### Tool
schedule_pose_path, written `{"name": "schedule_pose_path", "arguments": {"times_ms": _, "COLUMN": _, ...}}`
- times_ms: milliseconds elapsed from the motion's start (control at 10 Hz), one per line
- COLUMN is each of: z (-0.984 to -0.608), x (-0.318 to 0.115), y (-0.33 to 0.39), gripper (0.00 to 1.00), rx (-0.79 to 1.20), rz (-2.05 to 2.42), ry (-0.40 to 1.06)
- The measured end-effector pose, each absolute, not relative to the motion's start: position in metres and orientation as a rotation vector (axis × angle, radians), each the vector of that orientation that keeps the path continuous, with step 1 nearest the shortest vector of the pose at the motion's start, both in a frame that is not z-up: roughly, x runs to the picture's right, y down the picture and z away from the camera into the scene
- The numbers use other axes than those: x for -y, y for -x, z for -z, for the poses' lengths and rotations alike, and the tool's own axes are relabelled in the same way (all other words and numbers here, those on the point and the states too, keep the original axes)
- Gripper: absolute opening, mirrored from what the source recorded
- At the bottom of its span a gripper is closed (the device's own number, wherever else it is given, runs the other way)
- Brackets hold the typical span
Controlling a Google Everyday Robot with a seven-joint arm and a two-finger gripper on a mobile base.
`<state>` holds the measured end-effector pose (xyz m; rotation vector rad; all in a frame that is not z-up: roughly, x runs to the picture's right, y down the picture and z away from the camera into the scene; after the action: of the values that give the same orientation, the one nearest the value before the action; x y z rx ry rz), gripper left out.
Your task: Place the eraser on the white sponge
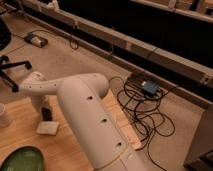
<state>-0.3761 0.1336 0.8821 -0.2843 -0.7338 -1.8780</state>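
My white arm (90, 115) reaches from the bottom middle to the left over the wooden table. The gripper (46, 114) hangs at its end, pointing down. A small dark block, the eraser (47, 115), sits between its fingers. The white sponge (48, 129), a flat pale pad, lies on the table just below and in front of the gripper. The eraser is a little above the sponge's far edge. The arm hides part of the table to the right.
A green bowl (22, 159) sits at the table's front left. A white cup (4, 115) stands at the left edge. The table edge (131, 140) runs on the right, with tangled cables (145, 107) on the floor beyond. An office chair base (10, 70) stands at the far left.
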Motion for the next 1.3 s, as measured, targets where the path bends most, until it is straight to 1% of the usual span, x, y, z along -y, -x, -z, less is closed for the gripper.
{"name": "schedule_pose_path", "arguments": {"times_ms": 100, "z": -0.870, "x": -0.135, "y": 0.381, "gripper": 0.37, "rx": 0.736, "rz": 1.882, "ry": 0.276}}
{"name": "schedule_pose_path", "arguments": {"times_ms": 300, "z": -0.864, "x": -0.141, "y": 0.384, "gripper": 0.37, "rx": 0.744, "rz": 1.895, "ry": 0.266}}
{"name": "schedule_pose_path", "arguments": {"times_ms": 700, "z": -0.835, "x": -0.133, "y": 0.388, "gripper": 0.37, "rx": 0.751, "rz": 1.896, "ry": 0.263}}
{"name": "schedule_pose_path", "arguments": {"times_ms": 800, "z": -0.835, "x": -0.133, "y": 0.385, "gripper": 0.34, "rx": 0.748, "rz": 1.892, "ry": 0.267}}
{"name": "schedule_pose_path", "arguments": {"times_ms": 900, "z": -0.839, "x": -0.140, "y": 0.381, "gripper": 0.23, "rx": 0.748, "rz": 1.886, "ry": 0.268}}
{"name": "schedule_pose_path", "arguments": {"times_ms": 1000, "z": -0.843, "x": -0.145, "y": 0.376, "gripper": 0.16, "rx": 0.749, "rz": 1.880, "ry": 0.267}}
{"name": "schedule_pose_path", "arguments": {"times_ms": 1100, "z": -0.846, "x": -0.145, "y": 0.372, "gripper": 0.13, "rx": 0.748, "rz": 1.871, "ry": 0.267}}
{"name": "schedule_pose_path", "arguments": {"times_ms": 1300, "z": -0.842, "x": -0.143, "y": 0.370, "gripper": 0.13, "rx": 0.753, "rz": 1.867, "ry": 0.265}}
